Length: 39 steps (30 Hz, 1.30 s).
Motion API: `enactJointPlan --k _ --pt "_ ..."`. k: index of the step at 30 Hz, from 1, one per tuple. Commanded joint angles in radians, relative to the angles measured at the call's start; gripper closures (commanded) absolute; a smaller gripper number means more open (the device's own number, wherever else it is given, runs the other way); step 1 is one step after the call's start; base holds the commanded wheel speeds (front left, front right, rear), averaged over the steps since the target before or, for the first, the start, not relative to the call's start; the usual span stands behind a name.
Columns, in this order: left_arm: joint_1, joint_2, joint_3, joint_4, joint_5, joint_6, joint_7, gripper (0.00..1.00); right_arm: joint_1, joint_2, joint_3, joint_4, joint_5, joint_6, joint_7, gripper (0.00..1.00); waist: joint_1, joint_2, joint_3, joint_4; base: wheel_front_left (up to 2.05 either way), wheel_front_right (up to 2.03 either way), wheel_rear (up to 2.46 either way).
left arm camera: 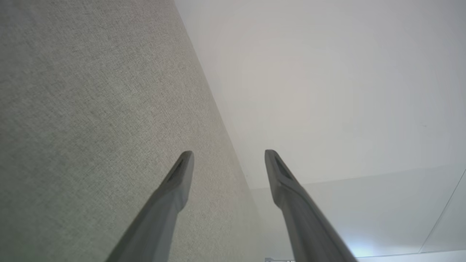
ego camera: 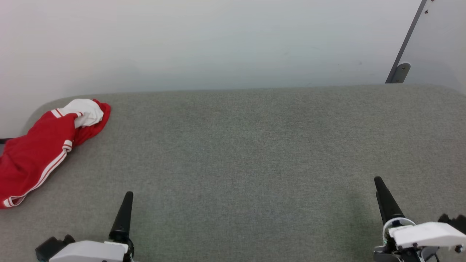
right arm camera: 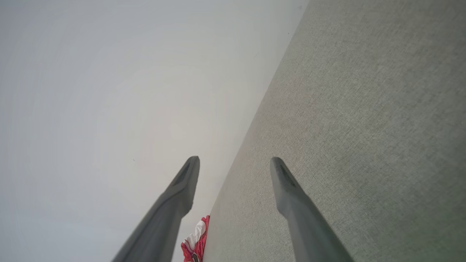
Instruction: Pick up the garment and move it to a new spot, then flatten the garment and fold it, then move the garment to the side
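**At the far left edge of the surface, a bunched garment and an awkward reach**

At the left end of the grey cloth-covered surface (ego camera: 233, 145) the garment (ego camera: 34, 153) lies in a crumpled heap. Its red body is nearer me and a white sleeve end is wadded on top at the far end, close to the pale wall (ego camera: 218, 43). Its near end runs out of my head view, so I cannot tell whether any of it hangs over the edge. The left fingers (left arm camera: 174, 189) are spread wide with nothing between them, over bare surface, near the garment but clear of it. The right fingers (right arm camera: 291, 196) are likewise spread and empty, well apart from it on the opposite side. By my reading the pick-up has not begun.

My main worry is the edge. If I come in from the right and nudge the heap before closing, the soft cloth could slide leftward and drop off. A shallow pinch is the next risk: catching only the loose white sleeve end would lift one layer, while the rest trails and drags. Going too deep has its own cost, since the tips could dig into the surface's cloth and snag there. Part of the heap is also outside my view, so I could misjudge where its bulk sits. I would favour a grip on the thick red middle.
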Motion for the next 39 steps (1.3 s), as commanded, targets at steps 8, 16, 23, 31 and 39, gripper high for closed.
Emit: enactJointPlan --k 8,16,23,31,39 --pt "-0.005 0.06 -0.047 -0.022 0.166 0.044 -0.044 0.0 -0.061 -0.018 0.031 0.014 -0.193 0.0 -0.036 0.0 0.0 0.0 -0.002 -0.004 0.0 0.0 0.0" --pt "-0.003 0.101 -0.087 -0.021 0.314 0.08 -0.077 0.0 -0.08 -0.026 0.052 0.035 -0.355 0.0 -0.06 0.0 0.0 0.0 -0.004 -0.007 0.0 0.0 0.0" --pt "0.001 0.117 -0.092 -0.03 0.414 0.098 -0.101 0.0 -0.094 -0.028 0.065 0.046 -0.463 0.0 -0.07 0.0 0.0 0.0 -0.006 -0.009 0.0 0.0 0.0" --pt "0.017 0.123 -0.064 -0.051 0.518 0.099 -0.125 0.0 -0.11 -0.035 0.075 0.053 -0.556 0.0 -0.08 0.0 0.0 0.0 -0.008 -0.011 0.0 0.0 0.0" --pt "0.034 0.123 -0.042 -0.067 0.611 0.09 -0.147 0.0 -0.119 -0.044 0.085 0.057 -0.639 -0.001 -0.095 0.0 0.0 0.0 -0.011 -0.012 0.0 0.0 0.0"
